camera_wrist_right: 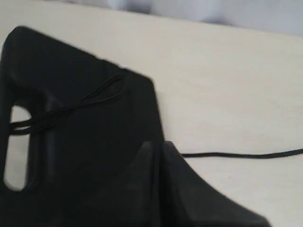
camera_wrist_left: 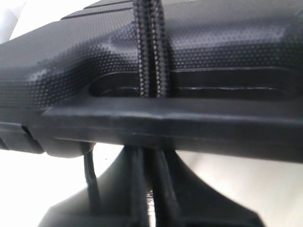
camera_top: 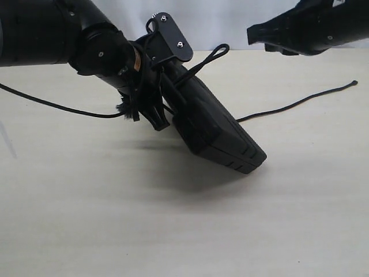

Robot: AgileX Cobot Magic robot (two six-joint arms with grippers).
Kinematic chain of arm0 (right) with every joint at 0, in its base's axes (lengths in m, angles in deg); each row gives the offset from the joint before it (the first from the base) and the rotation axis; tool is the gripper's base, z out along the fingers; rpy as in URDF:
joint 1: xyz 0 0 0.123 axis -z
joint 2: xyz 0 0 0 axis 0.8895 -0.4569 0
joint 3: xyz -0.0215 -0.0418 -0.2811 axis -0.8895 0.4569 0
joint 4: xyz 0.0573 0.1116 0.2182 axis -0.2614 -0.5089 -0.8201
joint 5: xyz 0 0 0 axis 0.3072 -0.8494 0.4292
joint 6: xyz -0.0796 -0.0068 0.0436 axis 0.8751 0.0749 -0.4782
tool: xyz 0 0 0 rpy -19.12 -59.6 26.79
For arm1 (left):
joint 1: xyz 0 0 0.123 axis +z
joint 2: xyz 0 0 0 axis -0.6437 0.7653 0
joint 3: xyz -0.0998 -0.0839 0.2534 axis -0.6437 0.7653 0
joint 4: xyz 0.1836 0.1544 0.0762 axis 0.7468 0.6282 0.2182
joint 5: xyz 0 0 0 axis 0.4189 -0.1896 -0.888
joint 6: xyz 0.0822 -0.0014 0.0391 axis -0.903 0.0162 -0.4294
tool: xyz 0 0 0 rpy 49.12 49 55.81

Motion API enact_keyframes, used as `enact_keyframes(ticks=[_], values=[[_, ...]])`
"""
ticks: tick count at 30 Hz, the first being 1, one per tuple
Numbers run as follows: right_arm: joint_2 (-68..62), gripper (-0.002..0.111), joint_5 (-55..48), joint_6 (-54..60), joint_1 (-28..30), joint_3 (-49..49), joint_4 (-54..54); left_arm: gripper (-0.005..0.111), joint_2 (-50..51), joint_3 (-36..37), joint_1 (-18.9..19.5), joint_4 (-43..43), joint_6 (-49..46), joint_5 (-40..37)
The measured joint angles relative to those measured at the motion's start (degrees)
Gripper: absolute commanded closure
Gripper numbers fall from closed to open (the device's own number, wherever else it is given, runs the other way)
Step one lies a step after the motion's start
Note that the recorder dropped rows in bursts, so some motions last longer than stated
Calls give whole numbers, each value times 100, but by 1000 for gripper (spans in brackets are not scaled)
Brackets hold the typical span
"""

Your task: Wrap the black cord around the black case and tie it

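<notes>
The black case (camera_top: 213,124) stands tilted, one low corner on the table and its upper end at my left gripper (camera_top: 158,118). The black cord (camera_top: 288,107) is wrapped crosswise round it. Two cord strands (camera_wrist_left: 150,47) cross the case (camera_wrist_left: 213,42) and run down between the left gripper's (camera_wrist_left: 152,156) shut fingers. The cord's loop (camera_top: 218,52) sticks up above the case, its frayed knot (camera_top: 125,109) hangs by the left fingers, and its knobbed tip (camera_top: 353,83) lies at the far right. My right gripper (camera_top: 256,36) hovers high at the right, shut (camera_wrist_right: 161,146) and empty, above the case (camera_wrist_right: 85,142).
A cord tail (camera_wrist_right: 236,154) lies loose on the beige table (camera_top: 173,231) to the right of the case, and another stretch (camera_top: 52,105) trails off past the left edge. A pale wall (camera_top: 230,23) closes the back.
</notes>
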Motion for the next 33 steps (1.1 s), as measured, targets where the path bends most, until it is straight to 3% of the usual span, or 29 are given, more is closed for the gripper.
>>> enact_keyframes(ticks=[4,7,10,13,21,33], values=[[-327,104,-1006,1854,679,-435,-2182,107,0,0,0,-15,0,-87],[-510,104,-653,2100,1183,-510,-3060,107,0,0,0,-15,0,-150],[-674,104,-355,2000,1489,-515,-3251,107,0,0,0,-15,0,-150],[-882,100,-540,2155,1487,-515,-3360,107,0,0,0,-15,0,-150],[-1585,54,-1306,2510,1077,-700,-3722,107,0,0,0,-15,0,-91],[-2097,51,-1684,2625,1053,-1319,-4645,107,0,0,0,-15,0,-78]])
